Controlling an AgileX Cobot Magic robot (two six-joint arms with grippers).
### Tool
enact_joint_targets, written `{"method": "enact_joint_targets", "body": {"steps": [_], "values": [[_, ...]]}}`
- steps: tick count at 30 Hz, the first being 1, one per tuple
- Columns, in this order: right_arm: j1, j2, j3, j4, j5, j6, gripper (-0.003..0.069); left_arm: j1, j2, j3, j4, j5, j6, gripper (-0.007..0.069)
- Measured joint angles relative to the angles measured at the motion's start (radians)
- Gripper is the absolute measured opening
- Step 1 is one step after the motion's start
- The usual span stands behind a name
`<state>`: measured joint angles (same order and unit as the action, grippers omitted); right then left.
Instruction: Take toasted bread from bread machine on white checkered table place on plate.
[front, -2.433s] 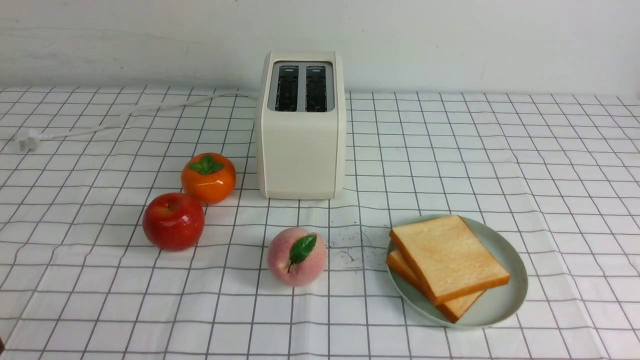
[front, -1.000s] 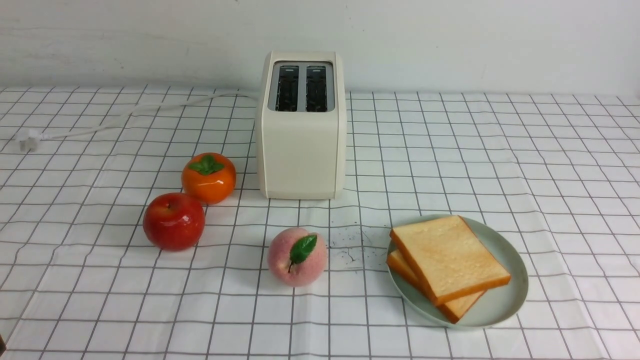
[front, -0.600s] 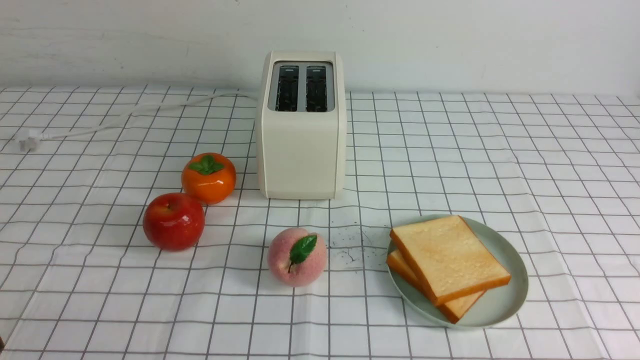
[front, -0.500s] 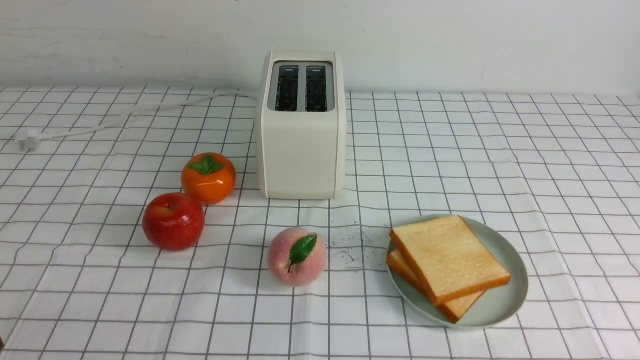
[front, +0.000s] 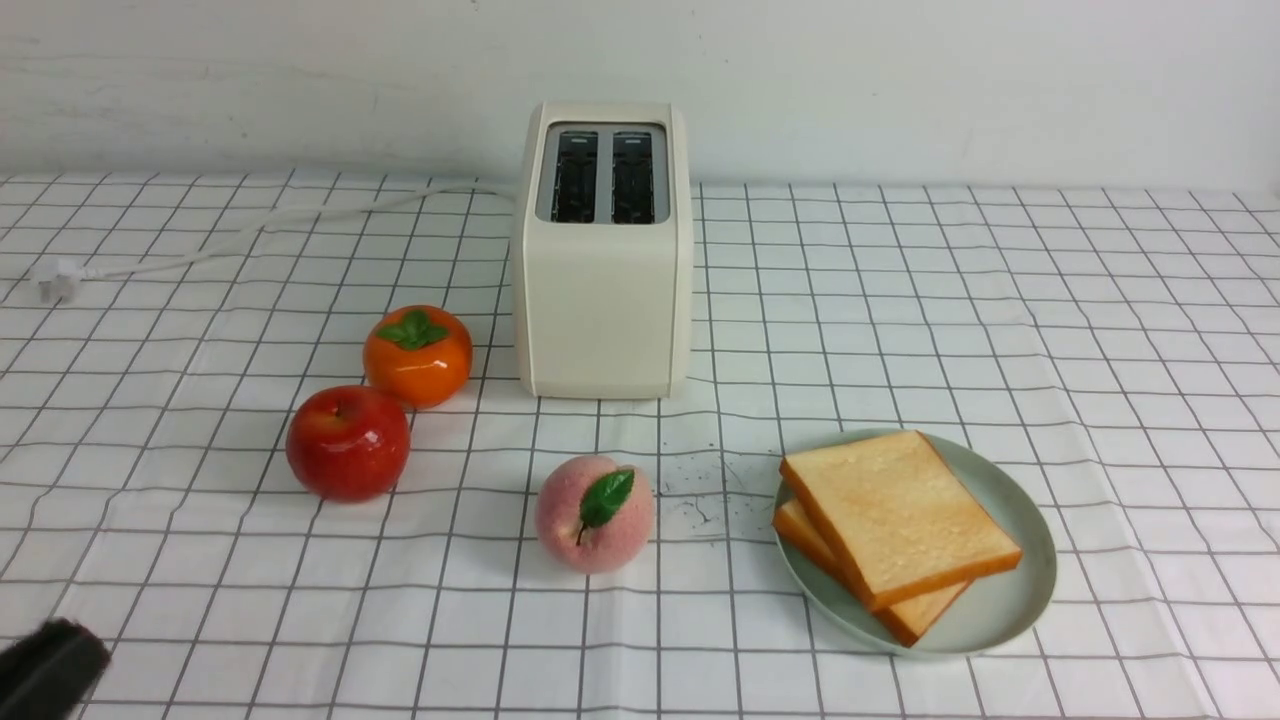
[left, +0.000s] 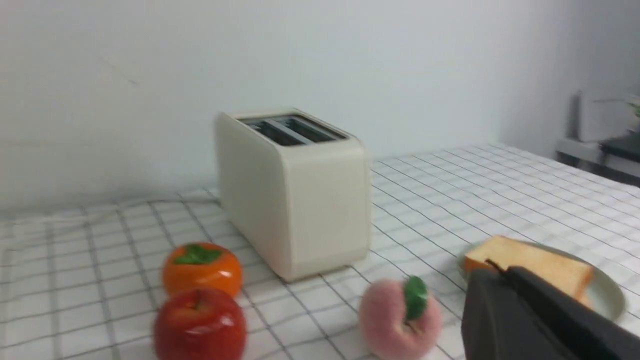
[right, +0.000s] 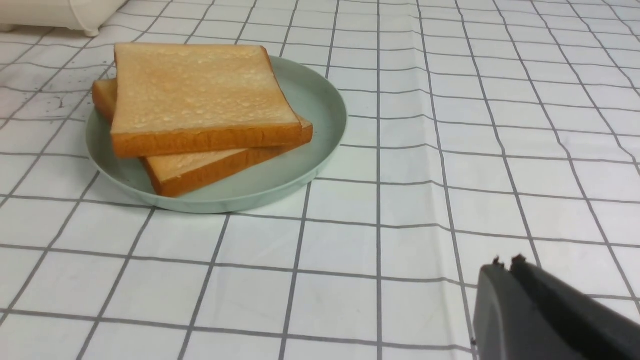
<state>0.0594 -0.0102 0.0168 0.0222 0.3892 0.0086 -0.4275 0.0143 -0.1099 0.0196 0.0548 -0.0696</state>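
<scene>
Both toast slices (front: 897, 520) sit stacked on the plate (front: 1030, 560) near the bench's (front: 1100, 330) front edge; toaster (front: 603, 290) slots empty. Left fingers (left: 492, 267) and right fingers (right: 505, 262) both pressed together, holding nothing.

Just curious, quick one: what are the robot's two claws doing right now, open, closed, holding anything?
Left gripper: closed, holding nothing.
Right gripper: closed, holding nothing.

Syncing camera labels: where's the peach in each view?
Front view: the peach lies on the cloth in front of the toaster, between the red apple and the plate.
Left wrist view: peach low in the picture, below the toaster.
Right wrist view: not in it.
Shared landmark: the stacked toast on the plate shows in all three.
</scene>
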Motion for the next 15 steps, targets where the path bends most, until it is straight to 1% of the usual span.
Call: {"method": "enact_joint_targets", "body": {"steps": [1, 3, 6, 7, 8, 10, 11, 12, 15], "values": [[0.000, 0.000, 0.000, 0.001, 0.000, 0.000, 0.0016, 0.075, -0.015, 0.012, -0.075, -0.021, 0.048, -0.0013], [0.000, 0.000, 0.000, 0.001, 0.000, 0.000, 0.0018, 0.182, -0.024, 0.032, -0.145, -0.045, 0.097, -0.0013], [0.000, 0.000, 0.000, 0.001, 0.000, 0.000, 0.0022, 0.328, -0.025, 0.089, -0.185, -0.055, 0.095, -0.0013], [0.000, 0.000, 0.000, 0.001, 0.000, 0.000, 0.0022, 0.328, -0.025, 0.089, -0.186, -0.055, 0.091, -0.0013], [0.000, 0.000, 0.000, 0.001, 0.000, 0.000, 0.0023, 0.380, -0.025, 0.120, -0.188, -0.034, 0.058, -0.0013], [0.000, 0.000, 0.000, 0.001, 0.000, 0.000, 0.0026, 0.416, -0.025, 0.134, -0.160, 0.035, -0.020, -0.0013], [0.000, 0.000, 0.000, 0.001, 0.000, 0.000, 0.0027, 0.418, -0.025, 0.134, -0.155, 0.054, -0.034, -0.0013], [0.000, 0.000, 0.000, 0.001, 0.000, 0.000, 0.0030, 0.427, -0.025, 0.136, -0.114, 0.138, -0.079, -0.0013], [0.000, 0.000, 0.000, 0.001, 0.000, 0.000, 0.0032, 0.428, -0.025, 0.138, -0.053, 0.276, -0.134, -0.0013]]}}
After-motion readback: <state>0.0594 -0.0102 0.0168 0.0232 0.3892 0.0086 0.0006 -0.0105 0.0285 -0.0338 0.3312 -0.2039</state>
